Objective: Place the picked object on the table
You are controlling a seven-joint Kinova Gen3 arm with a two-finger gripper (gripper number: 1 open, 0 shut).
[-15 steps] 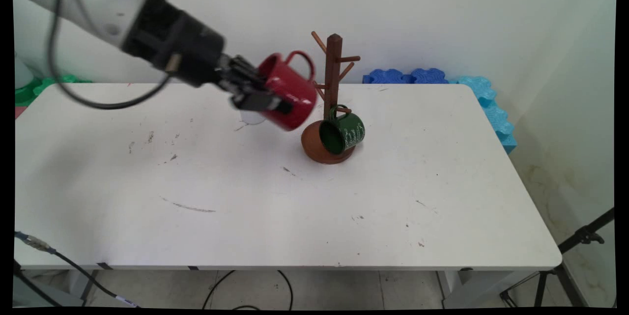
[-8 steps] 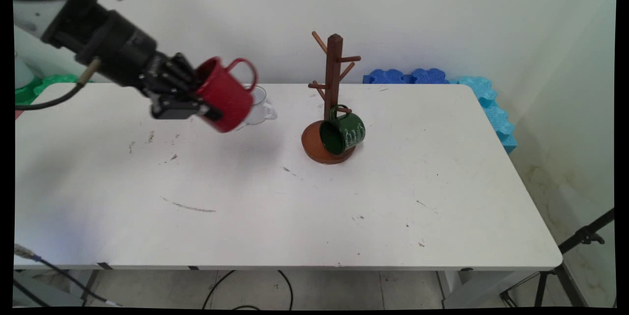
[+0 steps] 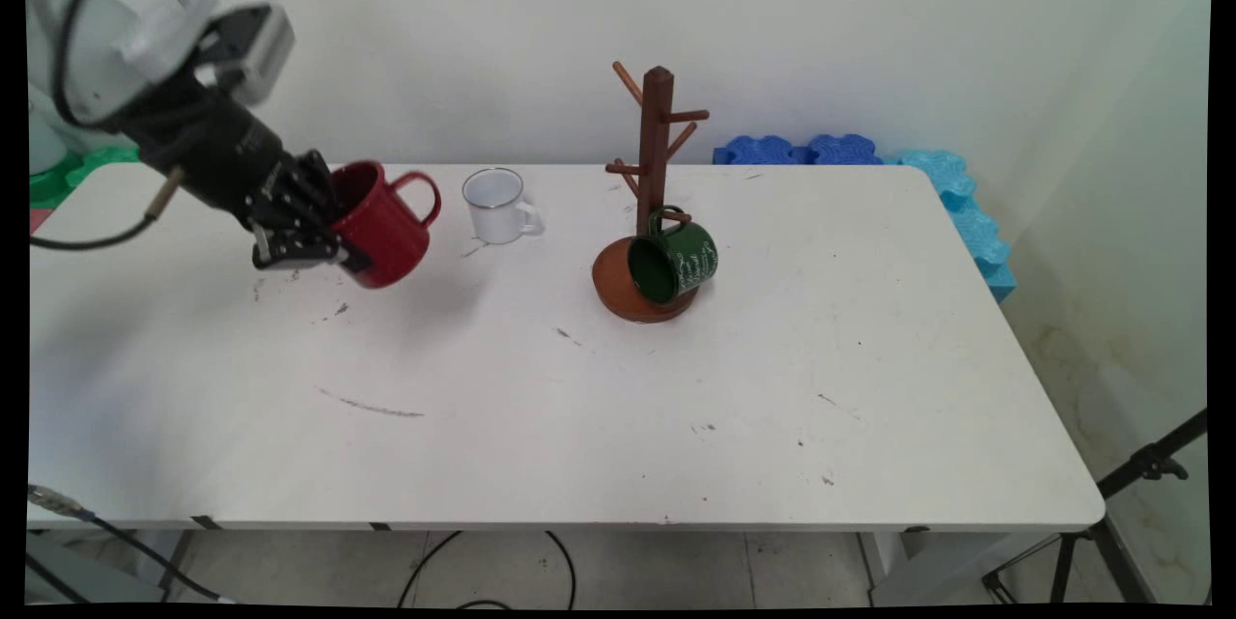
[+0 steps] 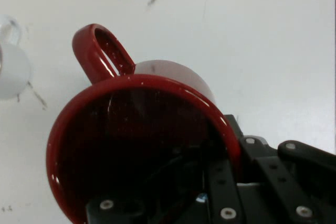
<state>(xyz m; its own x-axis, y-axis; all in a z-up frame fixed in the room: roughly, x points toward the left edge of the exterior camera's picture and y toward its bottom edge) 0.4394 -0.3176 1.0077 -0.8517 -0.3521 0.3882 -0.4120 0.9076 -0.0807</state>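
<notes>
My gripper [image 3: 323,233] is shut on the rim of a red mug [image 3: 384,223], held tilted just above the left part of the white table [image 3: 579,407]. Its handle points right, toward a white mug [image 3: 495,206] standing upright behind it. In the hand view the red mug [image 4: 142,145] fills the frame, mouth toward the camera, with one finger inside the wall and one outside; the white mug [image 4: 11,69] shows at the left edge. A brown wooden mug tree [image 3: 653,204] stands at the table's middle back, with a green mug [image 3: 673,260] hanging low on it.
Blue foam blocks [image 3: 869,165] lie along the table's far right edge. Green foam pieces [image 3: 77,170] sit at the far left behind the arm. A black tripod [image 3: 1130,493] stands at the lower right, off the table.
The gripper has carried the red mug leftward and down, away from the mug tree. The white mug, hidden before by the red one, is now in plain sight.
</notes>
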